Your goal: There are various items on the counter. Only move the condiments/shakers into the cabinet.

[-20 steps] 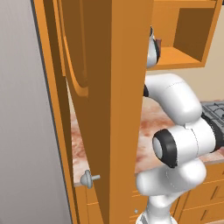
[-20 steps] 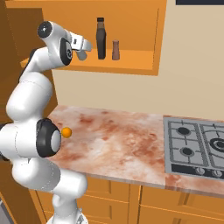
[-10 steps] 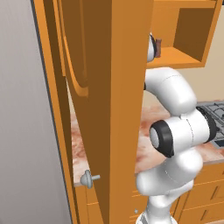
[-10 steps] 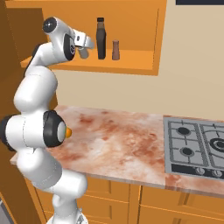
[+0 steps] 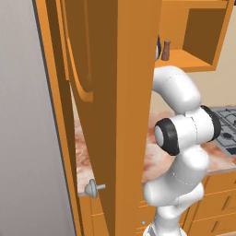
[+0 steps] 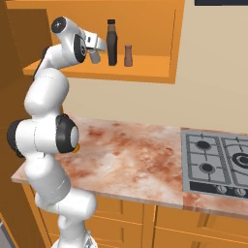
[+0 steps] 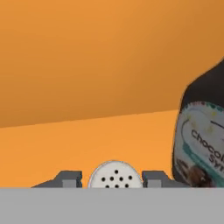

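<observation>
Vs a sec ago the arm's elbow sits higher and the gripper (image 6: 97, 50) has drawn a bit closer, left of the tall dark bottle (image 6: 112, 42). Small brown shaker (image 6: 128, 55) stands just right of it on the cabinet (image 6: 145, 72) shelf, smooth orange wood. Fingers (image 7: 70, 178) flank a perforated white round top without visibly pressing it: narrow gap, can't tell if gripping. Marbled counter (image 6: 135, 160) below.

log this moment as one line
stage: shelving in cabinet | tool: fingertips flank perforated shaker top, grip unclear | on shelf: syrup bottle, brown shaker, both upright
</observation>
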